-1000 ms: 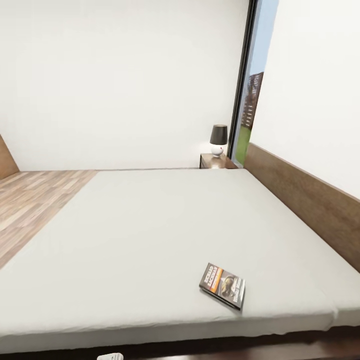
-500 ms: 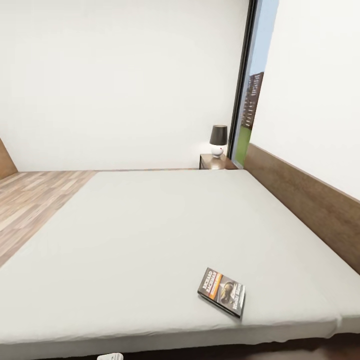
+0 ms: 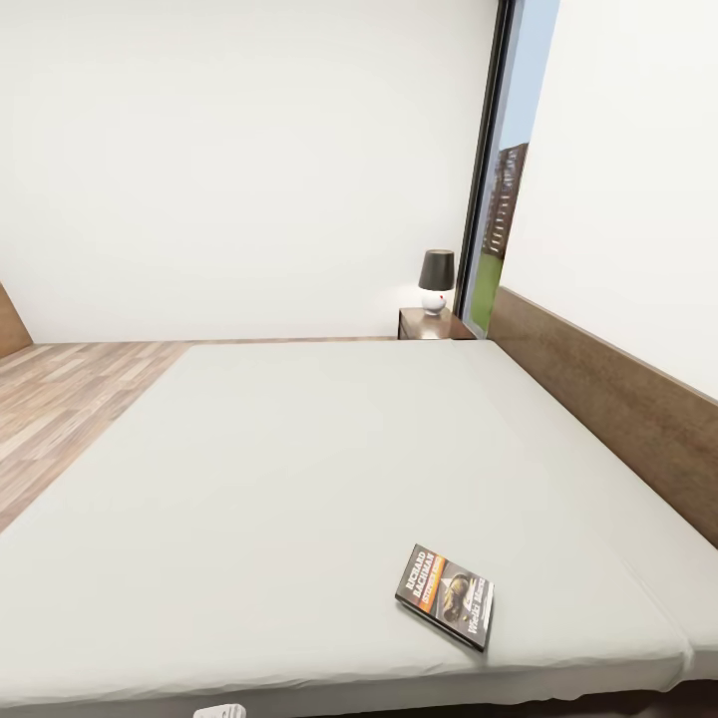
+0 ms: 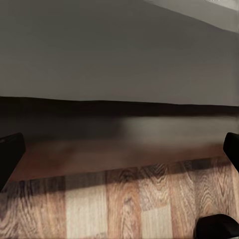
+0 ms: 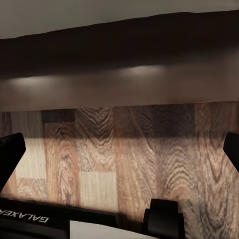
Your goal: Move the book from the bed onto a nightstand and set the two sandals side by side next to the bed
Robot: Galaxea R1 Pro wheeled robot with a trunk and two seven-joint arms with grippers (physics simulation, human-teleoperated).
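Left claw (image 4: 119,149): two dark fingertips stand far apart at opposite edges of the left wrist view, so it is wide open, holding nothing and touching nothing. Beyond it lie wood-plank floor (image 4: 124,204) and the dark side rail of the bed (image 4: 119,107).

Right claw (image 5: 119,149): likewise spread wide and empty, its fingertips at the far edges of the right wrist view, pointed down at the floor beside the bed's dark base.

Book (image 3: 445,596): lies flat on the grey mattress of the bed (image 3: 299,469), near the edge closest to the robot and toward the robot's right, cover up, nothing resting on it.

Nightstand (image 3: 429,323): stands at the far corner beside the headboard, carrying a lamp (image 3: 436,280); well apart from the book.

Step in hand, by judgement: approach to the bed, book not yet picked up. Next move calls for raising an arm, likely the right, over the mattress edge and closing on the thin book.
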